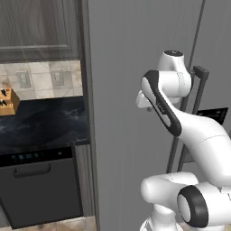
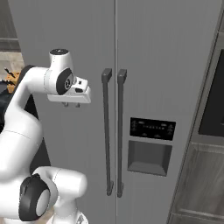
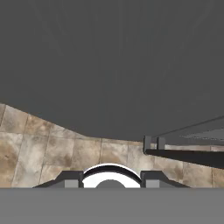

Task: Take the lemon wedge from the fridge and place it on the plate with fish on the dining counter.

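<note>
- Grey fridge [image 2: 144, 65] w/ both doors shut, two dark bar handles [image 2: 113, 131] side by side at centre seam, black dispenser panel [image 2: 152, 128] on right door.
- Tool [image 2: 71, 104] points down, close in front of left door, left of handles, touching nothing.
- Tool fingertips [image 3: 70, 178] stand partly apart, nothing between them; tan floor tiles [image 3: 39, 148] below.
- Dark dishwasher [image 1: 40, 185] & black tabletop [image 1: 43, 119] left of fridge.

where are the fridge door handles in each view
left base view: fridge handles at right, partly behind the arm.
right base view: the pair of bars stands at centre, left of the dispenser panel.
hand view: their lower ends at lower right, above the floor tiles.
Shared landmark: the grey fridge door.
</note>
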